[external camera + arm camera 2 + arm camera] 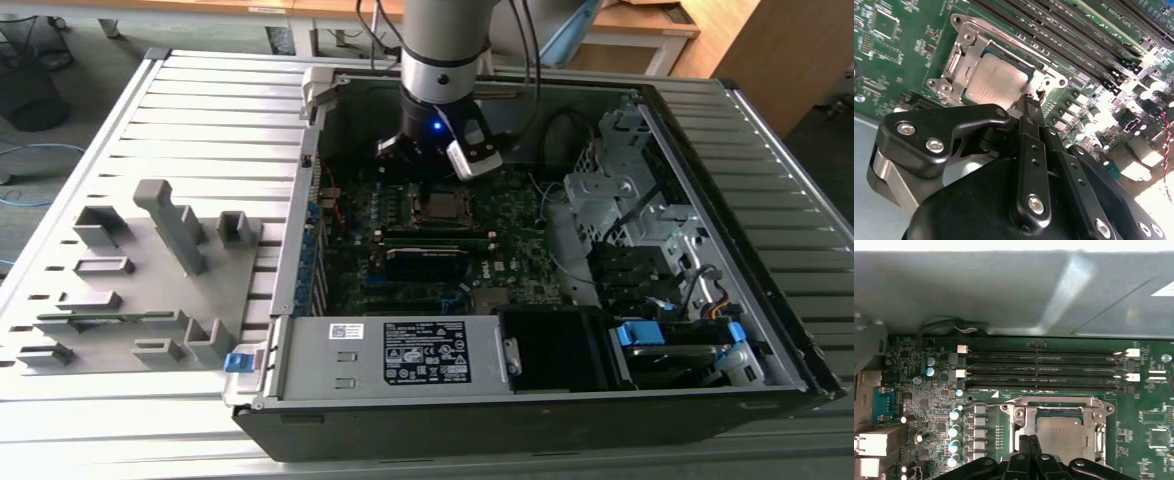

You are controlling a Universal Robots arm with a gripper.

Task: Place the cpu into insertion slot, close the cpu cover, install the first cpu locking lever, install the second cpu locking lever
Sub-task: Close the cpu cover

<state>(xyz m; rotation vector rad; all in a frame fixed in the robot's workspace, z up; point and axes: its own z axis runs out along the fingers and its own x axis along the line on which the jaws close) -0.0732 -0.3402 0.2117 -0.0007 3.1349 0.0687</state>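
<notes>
Silvery cpu cover point(1054, 401) frames the cpu point(1061, 435); in the exterior view both lie at six o'clock from your gripper point(424, 168), whose fingers are together.

cpu point(1061, 435) pt. hidden behind gripper point(1028, 439), gripper body cut by pic edge

Robotics lab, exterior view: a robot arm point(447, 40) reaches down into an open desktop computer case point(534, 430) lying at the centre of a ribbed metal worktable point(200, 110), its green motherboard point(514, 215) exposed. On the table at 9 o'clock, a grey fixture plate point(147, 290) carries upright holder blocks. Off the table, a black wire wastebasket point(30, 85) stands on the floor at 10 o'clock near a loose blue cable point(40, 150), and wooden desks point(641, 20) line the room from 12 to 1 o'clock.
</notes>
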